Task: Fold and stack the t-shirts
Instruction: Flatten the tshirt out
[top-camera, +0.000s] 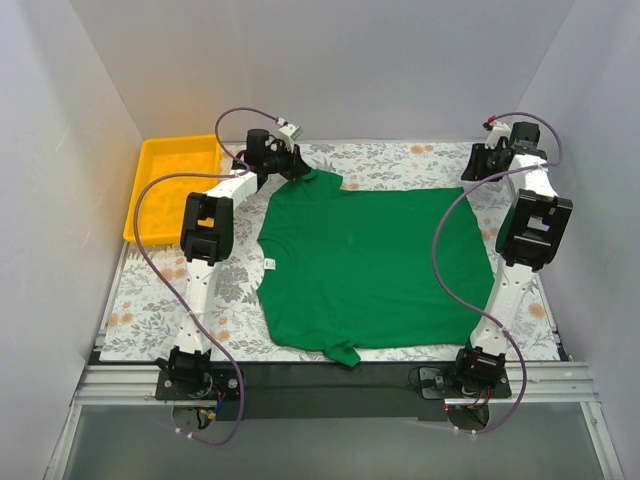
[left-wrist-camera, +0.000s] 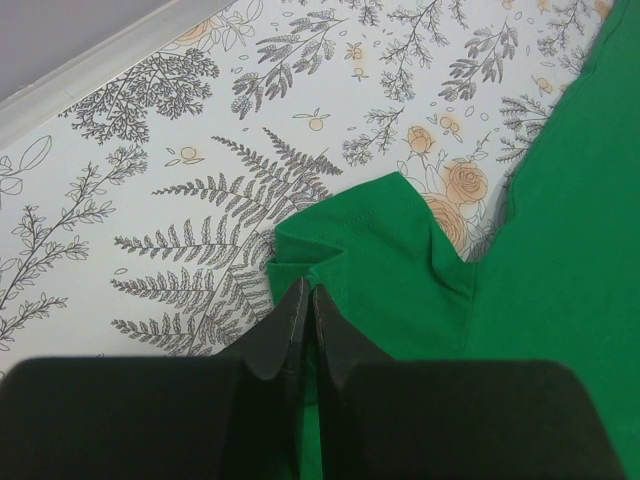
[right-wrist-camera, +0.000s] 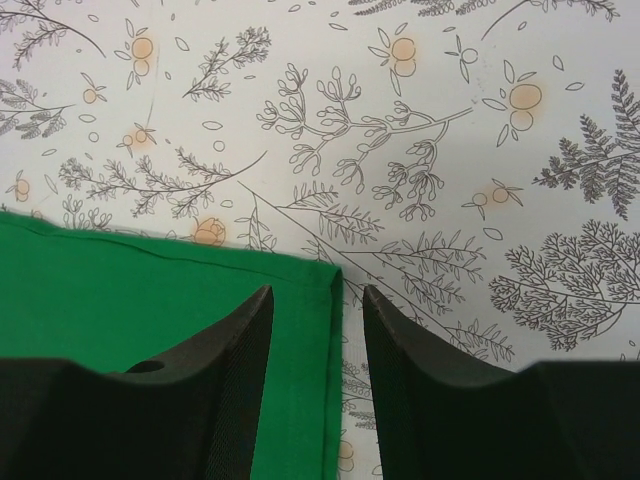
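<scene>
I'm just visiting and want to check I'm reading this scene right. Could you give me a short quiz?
1. True or false: the green t-shirt lies spread out, unfolded, on the floral tablecloth.
2. Which gripper is open? A) left gripper B) right gripper
3. Fill in: the yellow tray sits at the table's far ____ corner.
Key: 1 true; 2 B; 3 left.

Yellow tray blocks far-left corner; walls hem three sides; floral strip beyond t-shirt open.
</scene>
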